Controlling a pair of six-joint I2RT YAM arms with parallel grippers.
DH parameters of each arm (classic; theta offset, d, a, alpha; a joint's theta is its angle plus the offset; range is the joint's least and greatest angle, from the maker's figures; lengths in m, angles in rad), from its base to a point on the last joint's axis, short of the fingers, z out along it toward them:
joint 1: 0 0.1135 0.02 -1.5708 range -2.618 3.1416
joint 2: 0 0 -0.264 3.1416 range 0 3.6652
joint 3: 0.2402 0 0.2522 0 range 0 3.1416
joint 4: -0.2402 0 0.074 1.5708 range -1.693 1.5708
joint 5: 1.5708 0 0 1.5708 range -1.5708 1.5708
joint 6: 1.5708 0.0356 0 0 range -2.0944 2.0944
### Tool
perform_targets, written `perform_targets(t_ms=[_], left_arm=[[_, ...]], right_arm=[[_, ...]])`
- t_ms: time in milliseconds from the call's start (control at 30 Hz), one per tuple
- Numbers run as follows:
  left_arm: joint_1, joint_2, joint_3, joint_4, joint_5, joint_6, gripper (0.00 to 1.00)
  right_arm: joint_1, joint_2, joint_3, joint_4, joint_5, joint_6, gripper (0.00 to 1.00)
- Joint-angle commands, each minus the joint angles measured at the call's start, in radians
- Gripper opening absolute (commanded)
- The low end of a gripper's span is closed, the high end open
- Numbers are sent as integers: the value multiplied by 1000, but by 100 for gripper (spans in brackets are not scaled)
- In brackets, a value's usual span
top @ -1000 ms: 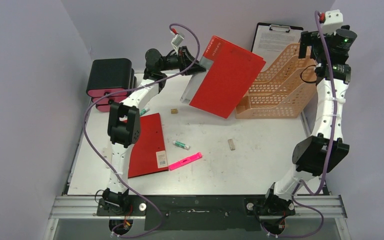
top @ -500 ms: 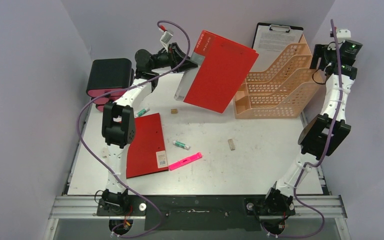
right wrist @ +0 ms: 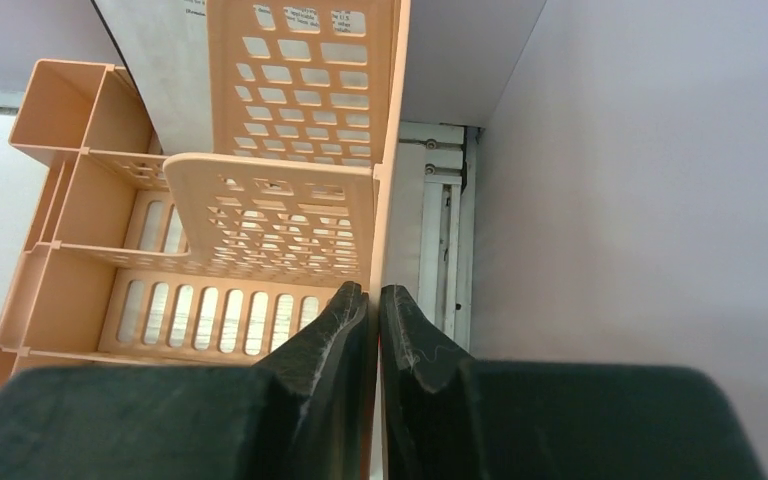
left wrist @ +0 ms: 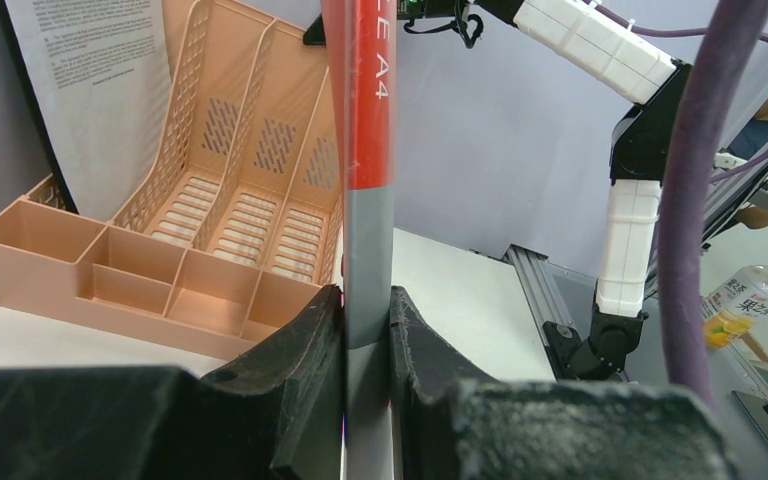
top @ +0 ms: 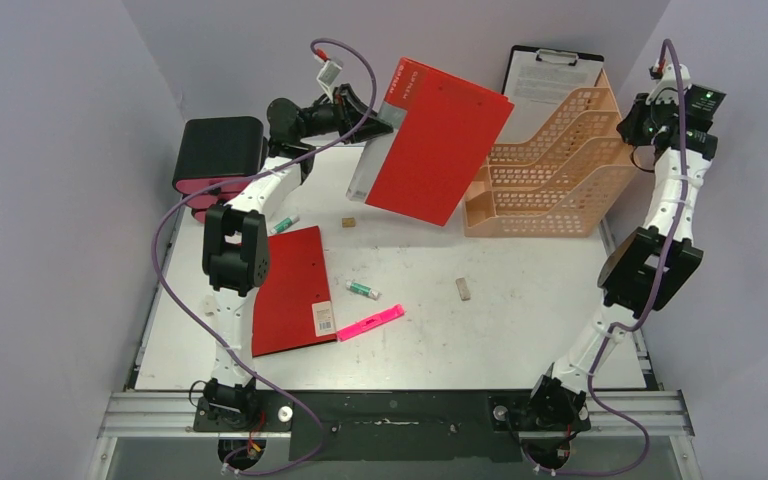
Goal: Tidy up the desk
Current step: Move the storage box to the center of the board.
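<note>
In the upper middle of the top view, the left claw (top: pixel 368 108) pinches a red A4 folder (top: pixel 435 145) by its grey spine strip and holds it tilted in the air, clear of the desk (top: pixel 520 330). The left wrist view shows both black fingers (left wrist: pixel 305 340) pressed against that grey strip, with the folder standing on edge between them. At the upper right, the right claw (top: pixel 642 122) is pressed together on the thin right-hand side wall of the orange file rack (top: pixel 550 175); in the right wrist view the wall runs down between the fingertips (right wrist: pixel 350 305). A clipboard (top: pixel 548 72) stands in the rear slot of the rack. The white desk fills the centre of the frame. On it lie a second red folder (top: pixel 295 290) flat at the left, a pink highlighter (top: pixel 370 323) touching its lower corner, a green-and-white tube (top: pixel 363 290) and two small brown blocks (top: pixel 463 289). A black drawer box with pink drawers (top: pixel 218 160) sits at the upper left.
</note>
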Motion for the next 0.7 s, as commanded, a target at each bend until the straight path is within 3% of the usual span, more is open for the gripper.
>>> perform_targets(t_ms=[0,167,667], left_arm=[[9,-61,59,90,-60,-30,0],[10,-51,77,110,-76,-58,0],[-6,-15,117,253,-137,-85,0]], right_arm=[[26,-20,4,-78,-110,-19,5],[60,-101,-114,-77,-130,-40,5],[185,-368,-509,46,-130,126,5]])
